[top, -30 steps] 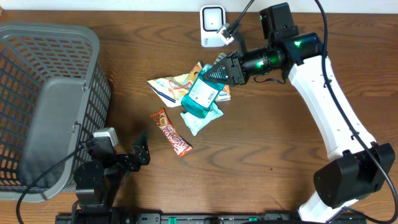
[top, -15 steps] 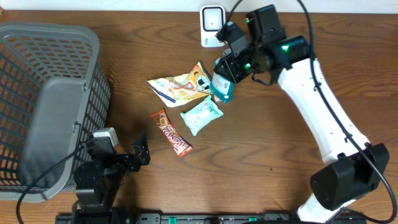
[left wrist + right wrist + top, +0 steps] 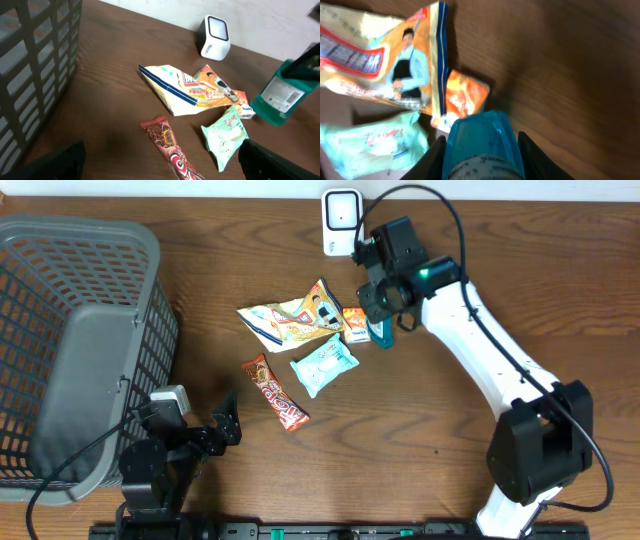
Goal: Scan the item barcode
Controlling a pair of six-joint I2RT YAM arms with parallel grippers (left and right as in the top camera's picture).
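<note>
**Overhead view: teal item gripped, short of the scanner**

1. Status. The right gripper point(image 3: 381, 312) is closed on the teal plastic pack point(image 3: 379, 332), one finger on each flank. It holds the pack over the wooden table point(image 3: 450, 450) at upper centre of the frame. The pack hangs just below the white box-shaped barcode scanner point(image 3: 341, 220) and just right of the small orange sachet point(image 3: 355, 325). The left gripper point(image 3: 228, 428) rests at lower left with its jaws spread wide and holding nothing.

2. Step in hand. Judged from the layout, the item is picked and is being lowered toward the table. The scan itself does not appear complete.

3. Next move. The pack will probably be lowered and released on the table. The white label point(image 3: 280, 95) seen in the left wrist view must face the scanner window point(image 3: 216, 27).

4. Limits of view.
- Print on the label is too small to confirm as a barcode.
- In the right wrist view the lower edge cuts off the pack, with the fingertips showing on either side of it. The scanner is out of frame.
- Whether the pack touches the sachet cannot be told.

5. Other items. The yellow-orange snack bag point(image 3: 290, 320), pale green packet point(image 3: 323, 365) and red-brown bar wrapper point(image 3: 278, 392) lie at centre. The grey mesh basket point(image 3: 100, 230) stands at left.
</note>
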